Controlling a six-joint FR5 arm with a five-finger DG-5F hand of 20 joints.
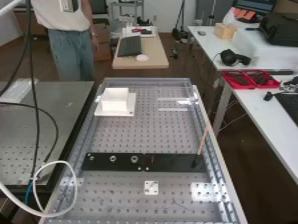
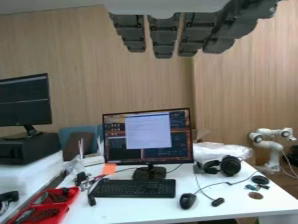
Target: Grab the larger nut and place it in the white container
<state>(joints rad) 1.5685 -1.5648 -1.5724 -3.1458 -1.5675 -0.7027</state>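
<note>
In the high view, a perforated metal bench [image 1: 133, 135], long and framed by rails. In the wrist view, a lit computer monitor [image 2: 148, 137] above a black keyboard [image 2: 133, 188]. Across the bench's near part, a flat black bar [image 1: 174, 162]. At the top of the wrist view, the hand [image 2: 163, 36], wide, with fingers straight and nothing between them. Toward the bench's far end, left of its middle, the white container [image 1: 115, 106]. Standing in a row on the bar, the bearing [image 1: 134, 159], then the larger nut [image 1: 113, 158] between bearing and smaller nut [image 1: 91, 158], apart from both.
</note>
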